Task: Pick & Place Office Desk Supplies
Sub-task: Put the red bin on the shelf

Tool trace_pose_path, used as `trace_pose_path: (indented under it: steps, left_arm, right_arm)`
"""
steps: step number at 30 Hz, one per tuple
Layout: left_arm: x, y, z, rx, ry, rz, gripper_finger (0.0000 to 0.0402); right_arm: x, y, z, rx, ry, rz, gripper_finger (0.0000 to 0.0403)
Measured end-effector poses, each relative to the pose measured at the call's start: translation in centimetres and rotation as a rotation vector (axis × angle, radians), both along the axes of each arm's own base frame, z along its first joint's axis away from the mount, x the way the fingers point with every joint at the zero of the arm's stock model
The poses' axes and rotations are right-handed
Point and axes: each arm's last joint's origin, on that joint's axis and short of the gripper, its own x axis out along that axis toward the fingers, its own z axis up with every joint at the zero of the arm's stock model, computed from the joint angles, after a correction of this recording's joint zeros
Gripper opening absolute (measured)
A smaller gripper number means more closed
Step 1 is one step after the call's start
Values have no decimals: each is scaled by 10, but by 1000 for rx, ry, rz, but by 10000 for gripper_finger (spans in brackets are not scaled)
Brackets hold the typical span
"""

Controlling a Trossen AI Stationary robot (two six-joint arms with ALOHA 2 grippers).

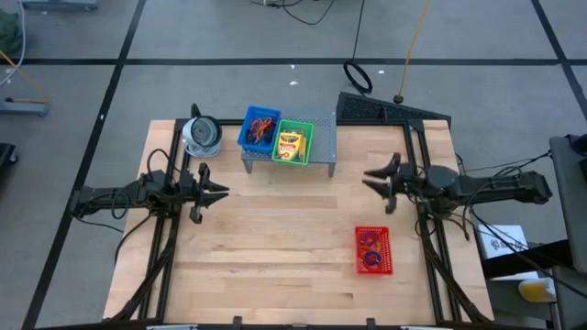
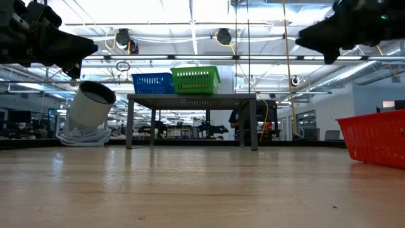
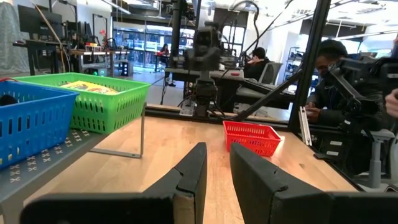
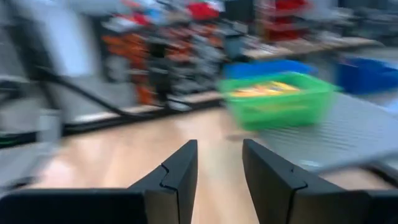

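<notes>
While both grippers hang parted and empty, no pick is yet begun: nearest lies the red basket [image 1: 373, 250] of rubber bands beside the right gripper [image 1: 374, 176]; the left gripper [image 1: 218, 192] waits; farther, crayon boxes [image 1: 291, 146] fill the green basket [image 1: 295, 126].

Parted, empty left gripper [image 3: 216, 171] jaws before red basket [image 3: 252, 137], green basket [image 3: 102, 99].

My cameras: high, straight down over table [image 1: 275, 247]; low, level at tabletop; wrists forward. All share green basket [image 1: 294, 142], twelve o'clock.
</notes>
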Motion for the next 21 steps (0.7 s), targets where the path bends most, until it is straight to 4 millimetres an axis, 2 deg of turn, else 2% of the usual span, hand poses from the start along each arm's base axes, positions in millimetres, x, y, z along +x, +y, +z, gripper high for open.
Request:
trace_pose_path:
  steps: [5,10,14,17,21]
  left_arm:
    - [0,0,0,0,0,0,79]
    - [0,0,0,0,0,0,79]
    - [0,0,0,0,0,0,79]
    - [0,0,0,0,0,0,79]
    - [0,0,0,0,0,0,79]
  right_arm:
    - [7,-6,29,-6,210,-235,116]
    - [10,-8,49,143,359,-330,116]
    - [15,-7,51,290,444,-428,116]
    - [21,-3,52,299,525,-546,116]
    - [35,4,65,317,629,-687,116]
